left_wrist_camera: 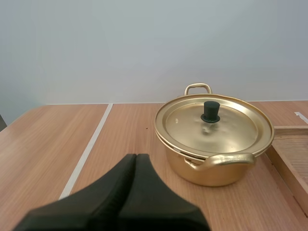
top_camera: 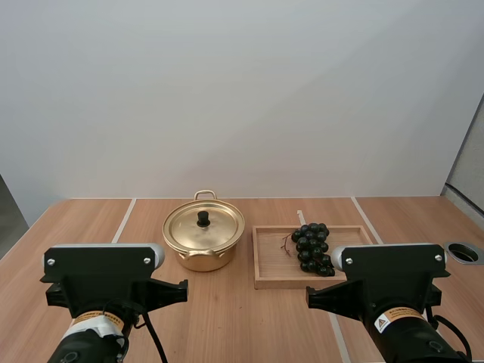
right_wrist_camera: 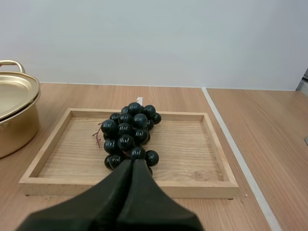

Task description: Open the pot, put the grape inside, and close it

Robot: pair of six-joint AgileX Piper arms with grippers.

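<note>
The left gripper (left_wrist_camera: 136, 158) is sitting clenched on nothing before the pot (left_wrist_camera: 211, 166), its lid (left_wrist_camera: 231, 132) on. The right gripper (right_wrist_camera: 133, 162), likewise clenched, is facing the grapes (right_wrist_camera: 129, 134) in the tray (right_wrist_camera: 192, 144). The left is probably needing to open wide, centred over the knob (left_wrist_camera: 210, 111).

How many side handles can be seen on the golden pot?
2. One handle is at the far side of the pot; the other handle is at its near side. None seems hidden.
</note>
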